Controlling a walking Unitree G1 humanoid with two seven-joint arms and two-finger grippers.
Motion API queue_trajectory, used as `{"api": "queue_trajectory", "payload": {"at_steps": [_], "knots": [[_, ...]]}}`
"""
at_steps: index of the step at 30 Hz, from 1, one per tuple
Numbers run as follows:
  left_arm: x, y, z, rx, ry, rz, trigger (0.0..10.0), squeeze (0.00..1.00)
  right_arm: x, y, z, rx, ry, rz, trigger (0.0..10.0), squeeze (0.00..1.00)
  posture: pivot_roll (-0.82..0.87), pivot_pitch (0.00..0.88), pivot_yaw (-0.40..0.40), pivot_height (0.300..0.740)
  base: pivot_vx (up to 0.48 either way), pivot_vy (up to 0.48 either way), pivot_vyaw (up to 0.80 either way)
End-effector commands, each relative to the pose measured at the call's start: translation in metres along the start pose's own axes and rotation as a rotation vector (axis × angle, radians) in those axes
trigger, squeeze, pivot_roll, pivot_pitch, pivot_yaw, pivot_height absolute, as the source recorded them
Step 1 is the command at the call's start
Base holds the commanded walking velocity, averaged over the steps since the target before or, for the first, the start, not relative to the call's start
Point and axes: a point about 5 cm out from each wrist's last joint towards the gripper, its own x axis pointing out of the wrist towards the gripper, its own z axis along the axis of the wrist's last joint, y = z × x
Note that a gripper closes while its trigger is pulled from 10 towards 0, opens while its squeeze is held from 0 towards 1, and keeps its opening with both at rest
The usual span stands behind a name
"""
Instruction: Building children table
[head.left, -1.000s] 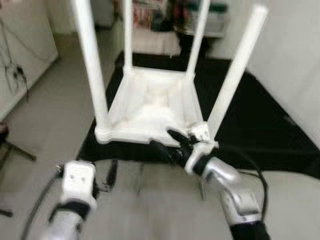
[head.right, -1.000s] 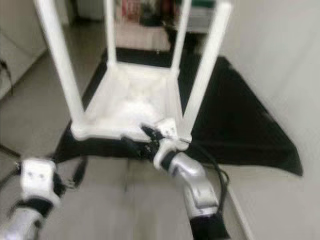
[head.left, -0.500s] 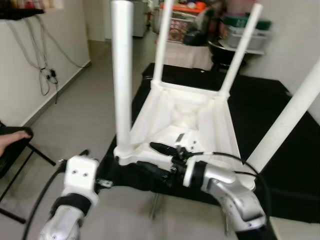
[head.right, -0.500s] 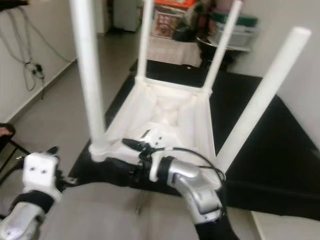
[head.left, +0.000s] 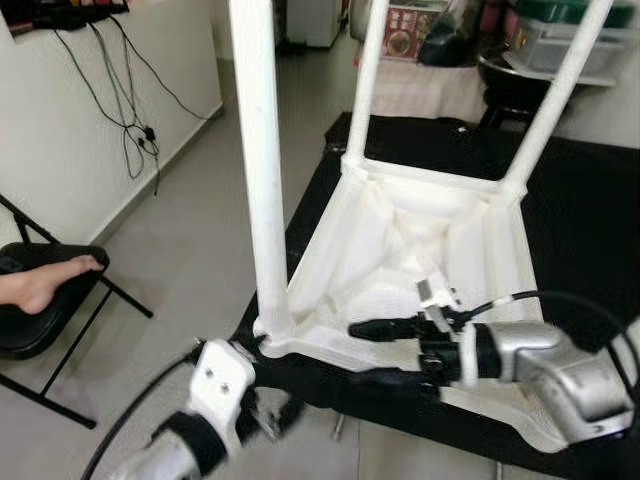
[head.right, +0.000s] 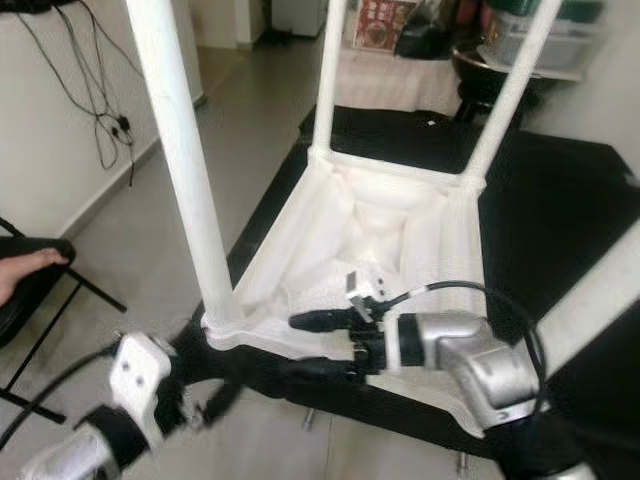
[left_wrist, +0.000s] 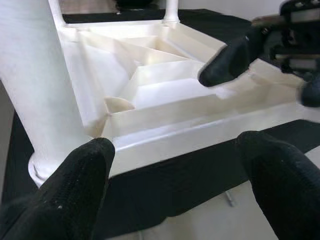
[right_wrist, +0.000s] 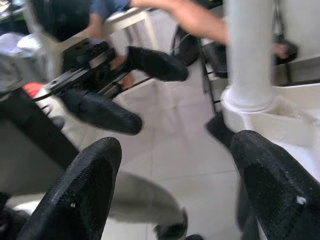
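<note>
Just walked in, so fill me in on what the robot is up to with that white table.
A small white table lies upside down on a black mat, legs pointing up. The right gripper is at the table's near edge with its fingers open, one above the rim and one below. The left gripper hovers open just off the near left corner, beside the closest leg. Neither has closed on anything. A person's bare foot rests on a black chair to the left.
</note>
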Motion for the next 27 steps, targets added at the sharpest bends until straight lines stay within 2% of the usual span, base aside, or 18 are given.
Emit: {"api": "queue_trajectory", "payload": {"at_steps": [1, 3, 4, 7, 8, 10, 11, 14, 19, 20, 23, 24, 25, 27], "knots": [[-0.004, -0.002, -0.001, -0.012, 0.020, -0.033, 10.0, 0.00, 0.000, 0.004, -0.004, 0.013, 0.037, 0.028, 10.0, 0.00, -0.02, 0.054, -0.074, 0.740, 0.000, 0.000, 0.00], [-0.005, -0.003, -0.002, -0.014, 0.023, -0.037, 10.0, 0.00, -0.002, 0.005, -0.007, 0.018, 0.064, 0.034, 10.0, 0.00, -0.02, 0.055, -0.072, 0.740, 0.000, 0.000, 0.00], [-0.006, -0.002, -0.002, -0.018, 0.022, -0.038, 10.0, 0.00, -0.003, 0.006, -0.012, 0.013, 0.124, 0.032, 10.0, 0.00, -0.02, 0.055, -0.072, 0.740, 0.000, 0.000, 0.00], [-0.006, -0.002, -0.002, -0.018, 0.022, -0.038, 10.0, 0.00, -0.003, 0.006, -0.012, 0.013, 0.124, 0.032, 10.0, 0.00, -0.02, 0.055, -0.072, 0.740, 0.000, 0.000, 0.00], [-0.005, -0.001, -0.003, -0.017, 0.024, -0.039, 10.0, 0.00, -0.005, 0.007, -0.020, 0.007, 0.210, 0.033, 10.0, 0.00, -0.02, 0.055, -0.072, 0.740, 0.000, 0.000, 0.00], [-0.005, -0.001, -0.004, -0.021, 0.028, -0.043, 10.0, 0.00, -0.013, -0.001, -0.041, 0.024, 0.420, -0.060, 10.0, 0.00, -0.02, 0.054, -0.073, 0.740, 0.000, 0.000, 0.00], [-0.005, -0.001, -0.004, -0.021, 0.028, -0.043, 10.0, 0.00, -0.013, -0.001, -0.041, 0.024, 0.420, -0.060, 10.0, 0.00, -0.02, 0.054, -0.073, 0.740, 0.000, 0.000, 0.00], [-0.006, -0.001, -0.005, -0.025, 0.032, -0.050, 10.0, 0.00, -0.022, -0.014, -0.049, 0.035, 0.541, -0.187, 10.0, 0.00, -0.02, 0.053, -0.073, 0.740, 0.000, 0.000, 0.00], [-0.007, -0.001, -0.006, -0.024, 0.038, -0.054, 10.0, 0.00, -0.028, -0.021, -0.049, 0.021, 0.595, -0.252, 10.0, 0.00, -0.02, 0.050, -0.072, 0.740, 0.000, 0.000, 0.00], [-0.007, -0.001, -0.006, -0.022, 0.040, -0.055, 10.0, 0.00, -0.030, -0.029, -0.046, 0.016, 0.596, -0.318, 10.0, 0.00, -0.02, 0.050, -0.071, 0.740, 0.000, 0.000, 0.00], [-0.007, -0.001, -0.006, -0.022, 0.040, -0.055, 10.0, 0.00, -0.030, -0.029, -0.046, 0.016, 0.596, -0.318, 10.0, 0.00, -0.02, 0.050, -0.071, 0.740, 0.000, 0.000, 0.00], [-0.007, -0.001, -0.006, -0.020, 0.042, -0.057, 10.0, 0.00, -0.031, -0.037, -0.040, 0.001, 0.577, -0.388, 10.0, 0.00, -0.02, 0.047, -0.073, 0.740, 0.000, 0.000, 0.00], [-0.007, -0.001, -0.006, -0.020, 0.042, -0.057, 10.0, 0.00, -0.031, -0.037, -0.040, 0.001, 0.577, -0.388, 10.0, 0.00, -0.02, 0.047, -0.073, 0.740, 0.000, 0.000, 0.00], [-0.008, -0.001, -0.007, -0.017, 0.046, -0.060, 10.0, 0.00, -0.032, -0.057, -0.019, -0.026, 0.474, -0.541, 10.0, 0.00, -0.02, 0.044, -0.072, 0.740, 0.000, 0.000, 0.00]]}}
